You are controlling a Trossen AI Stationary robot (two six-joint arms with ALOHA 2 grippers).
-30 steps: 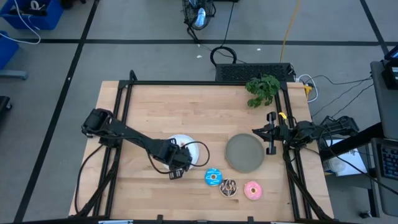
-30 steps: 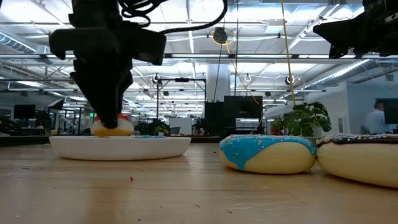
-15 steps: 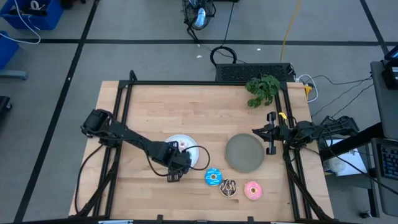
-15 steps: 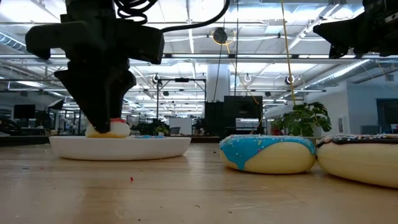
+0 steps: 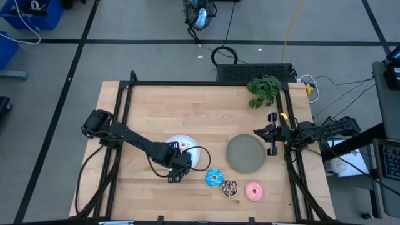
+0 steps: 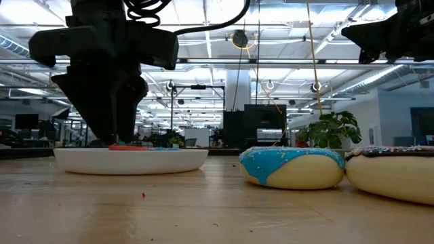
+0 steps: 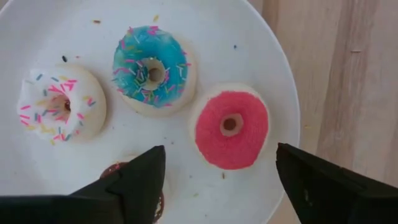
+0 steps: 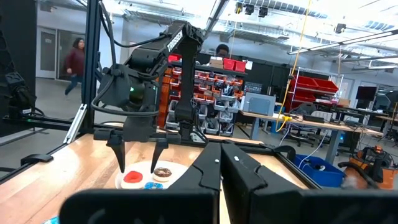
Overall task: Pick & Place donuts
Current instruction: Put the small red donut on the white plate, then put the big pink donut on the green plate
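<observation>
On the white plate (image 7: 261, 56) lie several small donuts: a red one (image 7: 231, 127), a blue one (image 7: 152, 67), a white-pink one (image 7: 59, 102) and a brown one (image 7: 112, 171) half hidden behind a finger. My left gripper (image 7: 217, 155) hangs open above the plate (image 5: 185, 143), pointing down, its fingers either side of the red donut (image 8: 132, 177). Three larger donuts, blue (image 5: 214, 177), chocolate (image 5: 229, 188) and pink (image 5: 254, 190), rest on the table near its front edge. My right gripper (image 8: 222, 168) stays shut at the table's right edge (image 5: 272, 134).
A grey plate (image 5: 245, 154) sits right of the white plate. A green plant (image 5: 264, 89) stands at the far right corner. Black frame rails run along the table's sides. Bare wood lies at the far left and middle.
My left gripper has opened while staying over the white plate and has let go of the small red donut. The donut, held on edge above the plate a second ago, now lies flat on it between the fingers.
</observation>
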